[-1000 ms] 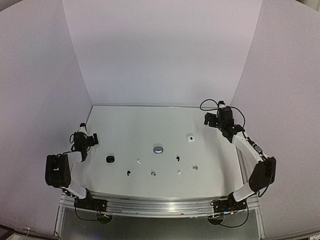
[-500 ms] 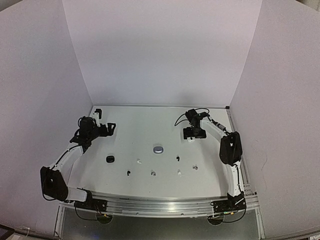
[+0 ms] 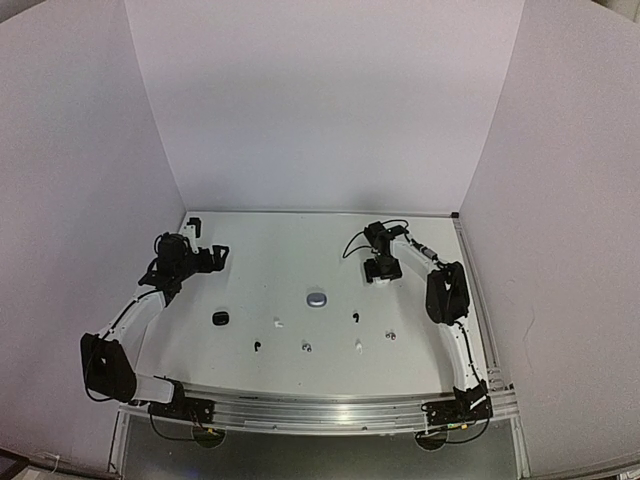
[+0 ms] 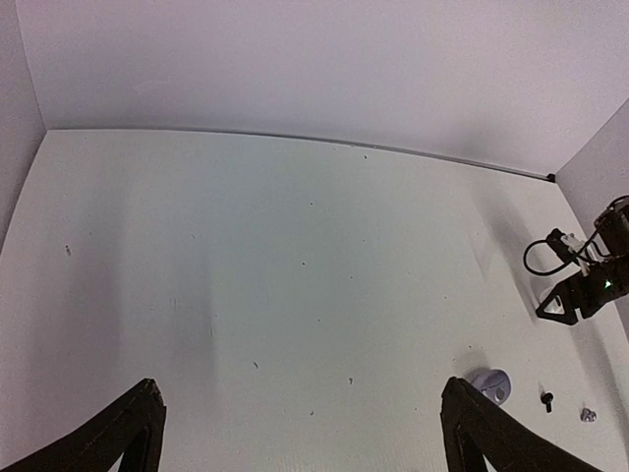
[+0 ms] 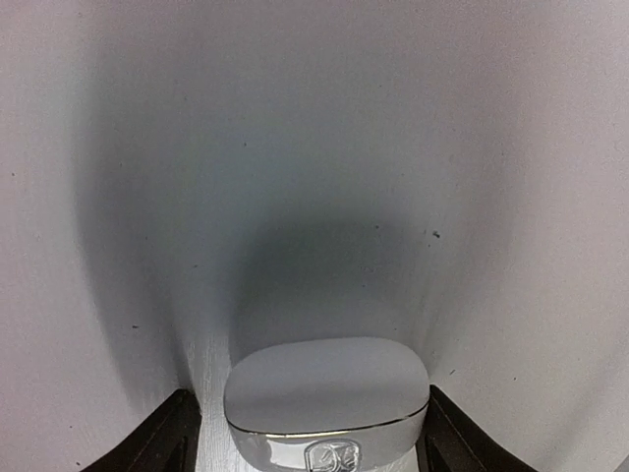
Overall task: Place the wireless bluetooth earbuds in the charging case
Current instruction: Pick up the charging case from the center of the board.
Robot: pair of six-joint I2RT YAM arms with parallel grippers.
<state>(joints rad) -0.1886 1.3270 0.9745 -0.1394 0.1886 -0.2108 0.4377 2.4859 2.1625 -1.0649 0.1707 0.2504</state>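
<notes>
In the top view no part of the task looks done. Six tiny earbuds lie loose on the white table [image 3: 260, 235], in the lower middle of the frame: a white bud [image 3: 278, 323], a black bud [image 3: 258, 346], a greyish bud [image 3: 306, 347], a second white bud [image 3: 358, 346], a second greyish bud [image 3: 390, 336] and a second black bud [image 3: 355, 317]. The grey-blue pebble-shaped case [image 3: 317, 299] sits at the centre and the small black case [image 3: 220, 318] lies left of it. Both are too small here to judge their lids. The left gripper [image 3: 205, 258] hangs at the left, well apart from all of these. The right gripper [image 3: 382, 268] is low, right of centre, and hides what is under it.

In the left wrist view its dark fingers [image 4: 138, 438] stand wide apart at the bottom corners, with only bare table between them. The grey-blue case and two buds appear in the lower right corner.

The right wrist view shows what the top view hides: a glossy white pebble-shaped case [image 5: 329, 388], lid closed, at bottom centre between the dark fingertips [image 5: 162, 438]. The jaws are apart. A strip of table shows on the left side of the case, and on the right I cannot tell if there is contact. By my judgement, opening a case and inserting all six buds is left to do.
</notes>
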